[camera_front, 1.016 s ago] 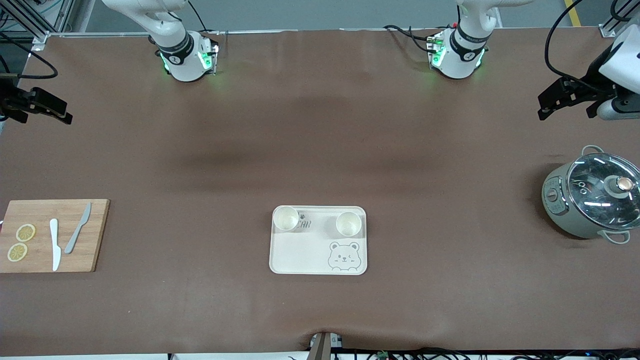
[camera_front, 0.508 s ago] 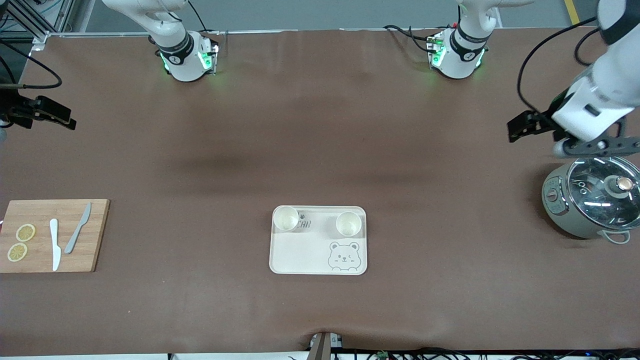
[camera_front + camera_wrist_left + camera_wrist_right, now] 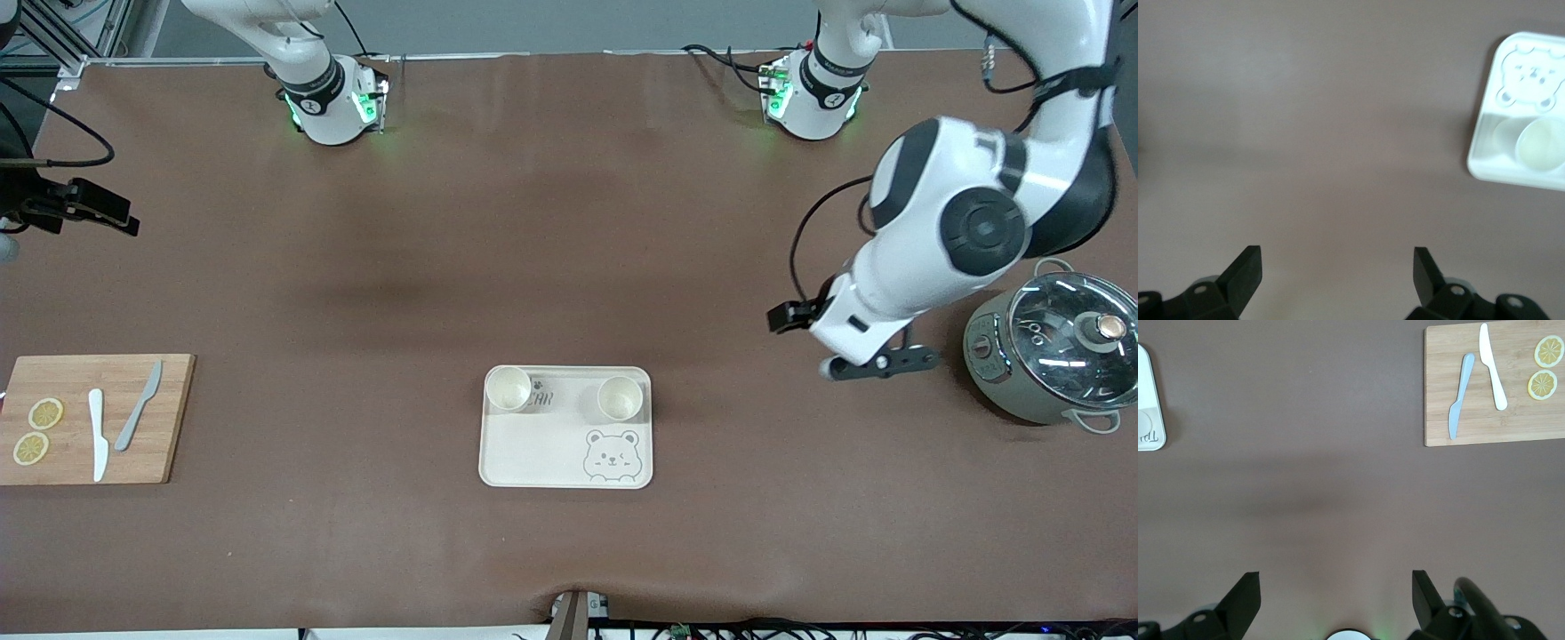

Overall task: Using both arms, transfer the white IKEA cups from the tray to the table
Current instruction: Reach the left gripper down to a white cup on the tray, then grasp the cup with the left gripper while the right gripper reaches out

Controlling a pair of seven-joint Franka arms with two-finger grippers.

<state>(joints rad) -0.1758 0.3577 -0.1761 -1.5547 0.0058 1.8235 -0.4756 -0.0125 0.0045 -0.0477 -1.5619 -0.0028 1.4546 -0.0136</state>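
Two white cups stand upright on the bear tray, along its edge farther from the front camera: one cup at the corner toward the right arm's end, the other cup toward the left arm's end. My left gripper is open and empty over bare table between the tray and the pot. In the left wrist view the tray and one cup show off to the side. My right gripper is open and empty at the right arm's end of the table; its wrist view shows bare table between its fingers.
A grey-green pot with a glass lid stands at the left arm's end, close to the left forearm. A wooden cutting board with two knives and two lemon slices lies at the right arm's end and also shows in the right wrist view.
The left arm has swung in from the table's end past the pot toward the tray. The right gripper has barely shifted. The cups and tray have not moved.
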